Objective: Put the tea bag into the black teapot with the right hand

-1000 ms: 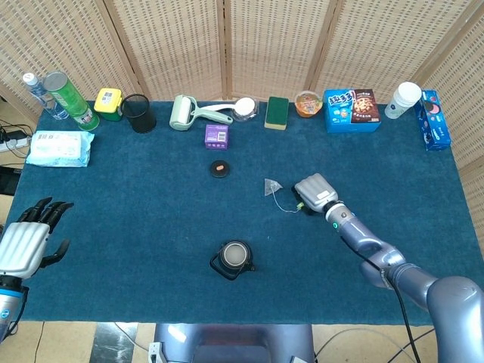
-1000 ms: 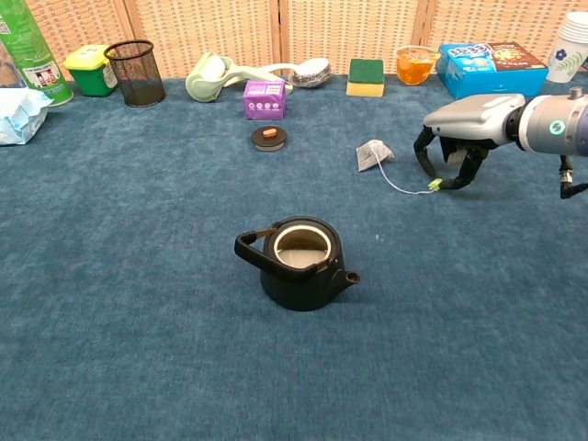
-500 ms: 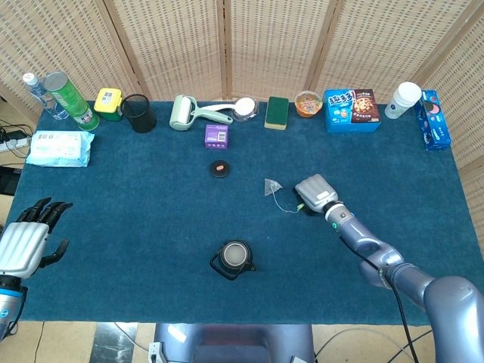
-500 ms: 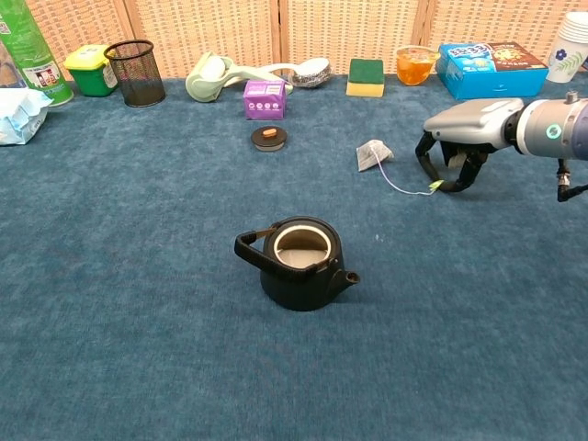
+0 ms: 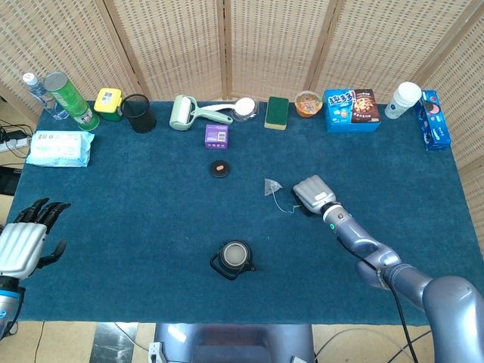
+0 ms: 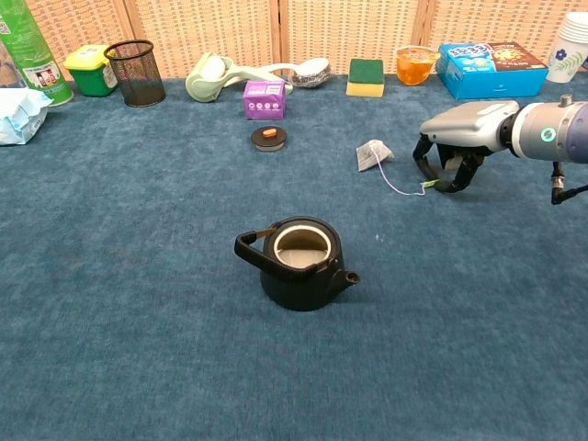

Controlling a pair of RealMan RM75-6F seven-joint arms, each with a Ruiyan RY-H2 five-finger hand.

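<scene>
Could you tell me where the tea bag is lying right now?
In the chest view, the tea bag lies on the blue cloth between the teapot lid and the right hand, behind the black teapot.

right hand point(image 6: 447, 158) | edged left (slightly) | string tag point(image 6: 424, 186) dragged along

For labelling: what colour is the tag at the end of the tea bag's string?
Yellow-green tag, clearest in the chest view.

My right hand point(image 6: 452, 147) sits just right of the tea bag point(image 6: 372, 154), fingertips at its string's tag. The teapot point(image 6: 299, 263) stands nearer me and further left, its lid point(image 6: 268, 138) behind it. My left hand point(image 5: 24, 240) hangs off the table's point(image 5: 136, 227) left edge.
</scene>
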